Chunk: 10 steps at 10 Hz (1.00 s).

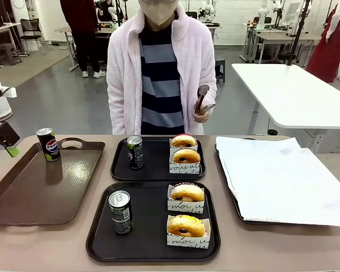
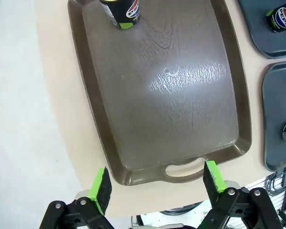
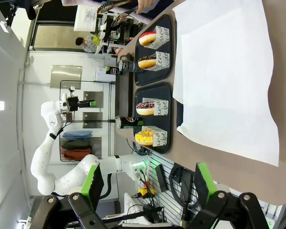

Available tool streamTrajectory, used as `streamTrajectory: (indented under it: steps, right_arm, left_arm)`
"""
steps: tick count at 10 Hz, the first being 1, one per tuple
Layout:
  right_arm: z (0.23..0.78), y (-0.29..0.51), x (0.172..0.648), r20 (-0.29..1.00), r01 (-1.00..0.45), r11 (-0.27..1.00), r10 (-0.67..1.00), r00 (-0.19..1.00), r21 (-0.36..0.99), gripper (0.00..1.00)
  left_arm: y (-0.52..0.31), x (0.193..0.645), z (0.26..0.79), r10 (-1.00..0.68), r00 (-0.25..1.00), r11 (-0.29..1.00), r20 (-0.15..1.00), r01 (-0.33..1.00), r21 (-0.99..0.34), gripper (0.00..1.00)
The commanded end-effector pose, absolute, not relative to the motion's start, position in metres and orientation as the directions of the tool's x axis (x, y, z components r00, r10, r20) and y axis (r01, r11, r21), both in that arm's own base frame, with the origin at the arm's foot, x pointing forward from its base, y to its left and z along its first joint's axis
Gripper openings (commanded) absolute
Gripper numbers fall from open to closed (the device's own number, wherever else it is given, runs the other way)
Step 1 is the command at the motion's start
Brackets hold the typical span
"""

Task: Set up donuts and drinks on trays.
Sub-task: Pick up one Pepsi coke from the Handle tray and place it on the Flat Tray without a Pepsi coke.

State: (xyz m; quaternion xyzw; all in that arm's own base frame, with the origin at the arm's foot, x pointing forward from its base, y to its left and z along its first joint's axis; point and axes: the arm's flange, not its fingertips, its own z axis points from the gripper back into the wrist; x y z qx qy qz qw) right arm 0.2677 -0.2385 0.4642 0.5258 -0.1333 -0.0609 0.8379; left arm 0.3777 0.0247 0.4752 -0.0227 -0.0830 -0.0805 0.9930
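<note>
Two black trays lie mid-table. The far tray [image 1: 156, 167] holds a dark can [image 1: 135, 152] and two sleeved donuts [image 1: 186, 156]. The near tray [image 1: 150, 232] carries a grey-patterned can [image 1: 120, 212], a dark-glazed donut [image 1: 187, 193] and a yellow donut [image 1: 186, 225]. A Pepsi can [image 1: 47, 144] stands at the far corner of the brown tray [image 1: 39, 192]. My left gripper [image 2: 157, 183] hangs open and empty above that brown tray's [image 2: 181, 119] handle end. My right gripper [image 3: 148, 183] is open, empty, off the table's right end.
A tray lined with white paper [image 1: 277, 175] fills the table's right side. A person in a pink fleece stands at the far edge holding tongs [image 1: 202, 96]. A white table stands behind at the right.
</note>
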Motion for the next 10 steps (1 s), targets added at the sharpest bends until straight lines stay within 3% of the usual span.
streamTrajectory:
  steps: [1, 2, 3, 5, 7, 8, 10]
  right_arm:
    - [0.465, -0.239, 0.268, 0.182, -0.064, 0.427, -0.241, 0.953, 0.902, 1.00]
    - [0.465, -0.239, 0.268, 0.182, -0.064, 0.427, -0.241, 0.953, 0.902, 1.00]
    - [0.465, -0.239, 0.268, 0.182, -0.064, 0.427, -0.241, 0.953, 0.902, 1.00]
    - [0.465, -0.239, 0.268, 0.182, -0.064, 0.427, -0.241, 0.953, 0.902, 1.00]
    - [0.465, -0.239, 0.268, 0.182, -0.064, 0.427, -0.241, 0.953, 0.902, 1.00]
    - [0.465, -0.239, 0.268, 0.182, -0.064, 0.427, -0.241, 0.953, 0.902, 1.00]
    - [0.465, -0.239, 0.268, 0.182, -0.064, 0.427, -0.241, 0.953, 0.902, 1.00]
  left_arm:
    - [0.025, 0.378, 0.475, -0.155, 0.974, 0.986, 0.168, 0.162, -0.032, 1.00]
    - [0.058, 0.397, 0.473, -0.083, 0.983, 0.937, 0.164, 0.133, -0.324, 1.00]
    - [0.085, 0.397, 0.464, -0.048, 0.989, 0.859, 0.143, 0.114, -0.499, 1.00]
    - [0.135, 0.396, 0.453, 0.018, 0.987, 0.698, 0.161, 0.102, -0.709, 1.00]
    - [0.177, 0.390, 0.448, 0.059, 0.971, 0.463, 0.232, 0.179, -0.868, 1.00]
    - [0.196, 0.379, 0.442, 0.130, 0.961, 0.412, 0.245, 0.172, -0.895, 1.00]
    - [0.223, 0.382, 0.433, 0.095, 0.977, 0.351, 0.190, 0.146, -0.925, 1.00]
